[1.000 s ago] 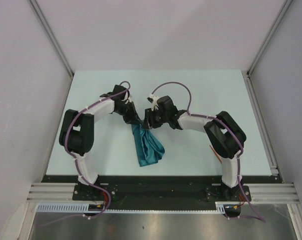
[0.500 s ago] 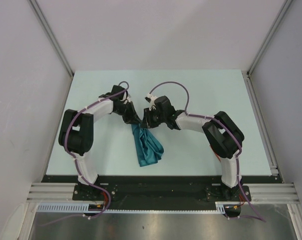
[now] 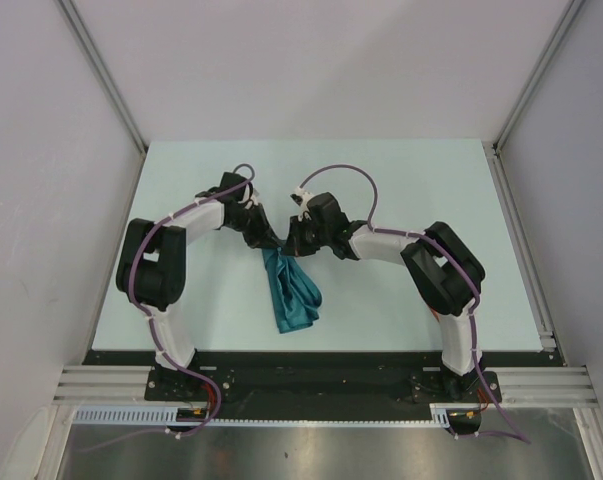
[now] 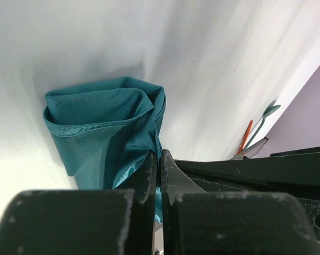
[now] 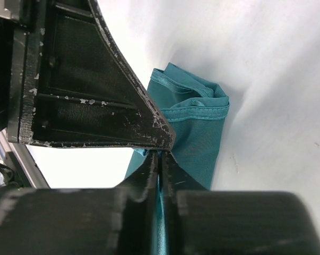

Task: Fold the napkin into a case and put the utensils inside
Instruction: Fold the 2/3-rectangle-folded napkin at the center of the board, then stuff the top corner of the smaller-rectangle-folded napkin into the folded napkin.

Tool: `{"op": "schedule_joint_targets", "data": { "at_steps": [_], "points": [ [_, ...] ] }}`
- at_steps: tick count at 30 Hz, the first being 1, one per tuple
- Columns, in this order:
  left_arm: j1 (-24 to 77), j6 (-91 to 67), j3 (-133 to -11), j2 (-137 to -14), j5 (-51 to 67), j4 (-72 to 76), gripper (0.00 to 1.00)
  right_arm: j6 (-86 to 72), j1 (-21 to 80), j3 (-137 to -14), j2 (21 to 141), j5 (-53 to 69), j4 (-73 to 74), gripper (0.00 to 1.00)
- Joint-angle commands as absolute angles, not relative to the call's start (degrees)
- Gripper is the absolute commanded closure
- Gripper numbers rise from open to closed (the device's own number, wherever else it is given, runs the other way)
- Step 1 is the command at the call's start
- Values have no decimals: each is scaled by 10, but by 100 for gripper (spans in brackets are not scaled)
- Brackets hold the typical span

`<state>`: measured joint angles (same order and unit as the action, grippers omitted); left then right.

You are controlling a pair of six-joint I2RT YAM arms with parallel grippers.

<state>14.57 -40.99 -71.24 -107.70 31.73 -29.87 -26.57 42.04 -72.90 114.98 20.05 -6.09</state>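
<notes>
Left jaws and right jaws, side by side, each pinch the upper edge of the napkin [image 3: 293,295], which drapes bunched at the middle of the surface [image 3: 401,180]. The cloth is probably light and limp, and best gripped at its hemmed corners.

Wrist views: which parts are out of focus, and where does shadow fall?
Left wrist: the napkin is sharp, its weave visible; the dark jaws at the bottom are blurred; a soft shadow lies on the table just beyond the napkin. Right wrist: likewise the near jaws are blurred and the napkin's hem is sharp, with a faint shadow on the table beside it.
</notes>
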Motion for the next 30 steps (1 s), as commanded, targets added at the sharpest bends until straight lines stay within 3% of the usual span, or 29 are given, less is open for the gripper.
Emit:
{"op": "schedule_joint_targets", "data": {
  "at_steps": [1, 2, 3, 6, 8, 11, 15, 16, 30],
  "points": [
    [143, -418, -712, -1049, 348, -278, 95, -279, 425, -744, 1163, 195, -86, 100],
    [143, -407, -712, -1044, 342, -278, 90, -281, 425, -744, 1161, 196, -87, 100],
    [143, -401, -713, -1037, 314, -279, 74, -283, 425, -746, 1161, 201, -85, 100],
    [138, -364, -718, -999, 254, -302, 50, -289, 424, -744, 1155, 204, -72, 100],
    [138, -339, -732, -972, 182, -317, 44, -294, 423, -744, 1151, 204, -63, 100],
    [140, -320, -737, -951, 115, -334, 48, -310, 415, -745, 1151, 207, -59, 100],
    [164, -301, -727, -950, 60, -353, 77, -350, 403, -744, 1156, 222, -62, 100],
    [173, -299, -721, -954, 53, -353, 78, -355, 402, -744, 1156, 226, -64, 100],
    [270, -266, -770, -1054, -71, -386, 60, -436, 388, -729, 1159, 240, -69, 100]
  ]
}}
